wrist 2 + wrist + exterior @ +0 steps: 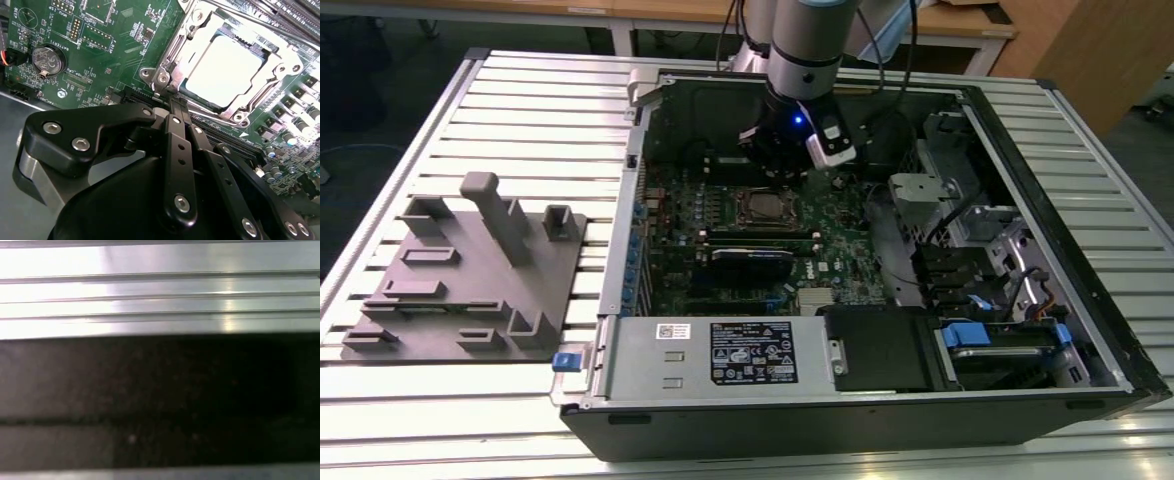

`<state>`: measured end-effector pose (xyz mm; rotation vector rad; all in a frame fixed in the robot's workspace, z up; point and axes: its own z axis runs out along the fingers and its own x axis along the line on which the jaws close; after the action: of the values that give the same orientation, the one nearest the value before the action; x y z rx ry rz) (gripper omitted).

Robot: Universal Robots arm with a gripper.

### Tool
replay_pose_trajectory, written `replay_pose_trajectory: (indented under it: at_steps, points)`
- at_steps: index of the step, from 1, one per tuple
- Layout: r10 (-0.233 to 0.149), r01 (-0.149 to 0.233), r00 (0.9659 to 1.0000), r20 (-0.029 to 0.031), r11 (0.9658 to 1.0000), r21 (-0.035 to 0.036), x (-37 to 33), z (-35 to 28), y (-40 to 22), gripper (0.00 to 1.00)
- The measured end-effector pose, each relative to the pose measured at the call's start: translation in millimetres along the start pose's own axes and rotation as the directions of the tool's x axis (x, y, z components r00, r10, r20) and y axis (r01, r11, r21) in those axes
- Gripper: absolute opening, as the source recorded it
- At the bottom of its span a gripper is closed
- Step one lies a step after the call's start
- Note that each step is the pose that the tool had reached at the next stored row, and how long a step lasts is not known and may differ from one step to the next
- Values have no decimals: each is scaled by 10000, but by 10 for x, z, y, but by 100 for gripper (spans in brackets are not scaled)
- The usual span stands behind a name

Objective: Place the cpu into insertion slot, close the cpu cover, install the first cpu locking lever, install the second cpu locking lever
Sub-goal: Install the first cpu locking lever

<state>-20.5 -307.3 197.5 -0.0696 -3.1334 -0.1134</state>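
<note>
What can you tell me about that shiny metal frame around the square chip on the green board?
The cpu cover is a silvery metal frame plate with a large square cut-out. It lies flat, closed over the cpu, whose pale top shows through the opening. Screws sit at its corners. Green circuit board surrounds it. The gripper, fingers together, is at one edge; whether it touches the frame cannot be told.

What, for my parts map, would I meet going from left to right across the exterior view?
In order: grey fixture block → blue latch → cpu → silver metal bracket → blue drive handle.
</note>
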Motion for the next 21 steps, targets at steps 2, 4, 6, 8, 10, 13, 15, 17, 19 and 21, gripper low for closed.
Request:
replay_pose_trajectory:
  at_steps: [2,4,6,8,10,13,15,17,19,21]
  points:
    - [0,0,10000,0,10000,36,0,2,0,10]
    - [-1,1,10000,1,10000,43,0,0,-1,10]
    - [-1,1,10000,2,10000,42,0,-8,0,10]
    - [0,0,10000,3,10000,40,0,-15,1,10]
    - [0,0,10000,3,10000,38,0,-15,2,10]
    - [0,0,10000,4,10000,66,0,-16,1,10]
    - [-1,1,10000,3,10000,79,0,-16,0,10]
    - [0,0,10000,2,10000,83,0,-18,1,10]
    - [0,0,10000,3,10000,81,0,-25,2,10]
    - [0,0,10000,5,10000,78,0,-30,3,10]
